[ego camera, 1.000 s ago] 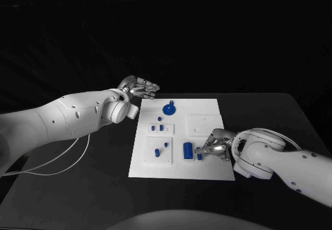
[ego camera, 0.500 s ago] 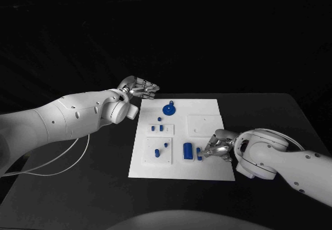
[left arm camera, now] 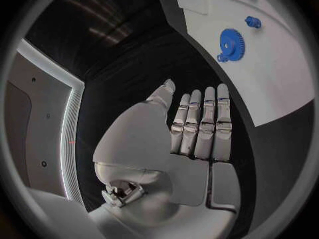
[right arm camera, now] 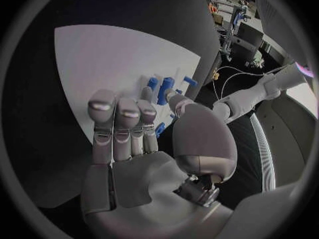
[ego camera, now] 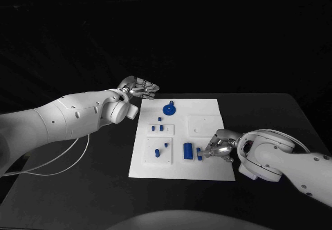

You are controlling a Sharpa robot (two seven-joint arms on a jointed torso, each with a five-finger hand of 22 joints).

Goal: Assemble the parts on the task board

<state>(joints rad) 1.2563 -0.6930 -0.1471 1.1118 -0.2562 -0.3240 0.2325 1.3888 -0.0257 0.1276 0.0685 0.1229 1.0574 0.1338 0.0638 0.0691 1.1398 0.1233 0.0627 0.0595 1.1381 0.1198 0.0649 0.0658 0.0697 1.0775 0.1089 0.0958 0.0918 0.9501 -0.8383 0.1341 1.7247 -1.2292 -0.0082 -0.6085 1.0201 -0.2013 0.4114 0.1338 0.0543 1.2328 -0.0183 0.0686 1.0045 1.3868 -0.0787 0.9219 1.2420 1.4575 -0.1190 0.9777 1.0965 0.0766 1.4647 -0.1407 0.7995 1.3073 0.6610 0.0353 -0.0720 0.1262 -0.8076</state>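
Down near the front right corner of the task board, the right hand rests with its fingers bent toward a small blue peg. The fingertips look like they touch the peg, but I cannot tell if the hand really holds it. From the right wrist, the fingers lie side by side over the white board, with little blue pieces just past them.

Just beside the peg lies a bigger blue cylinder. Next to that is a white block with two small blue pieces on it. Farther back is a smaller white block with two little blue pegs. A plain white square block sits behind the right hand. Near the far edge of the board lies a blue gear.

The left hand hangs over the desk at the far left corner of the board. It is open and flat, fingers straight and close together, holding nothing. From its wrist the blue gear is seen on the board past the fingertips
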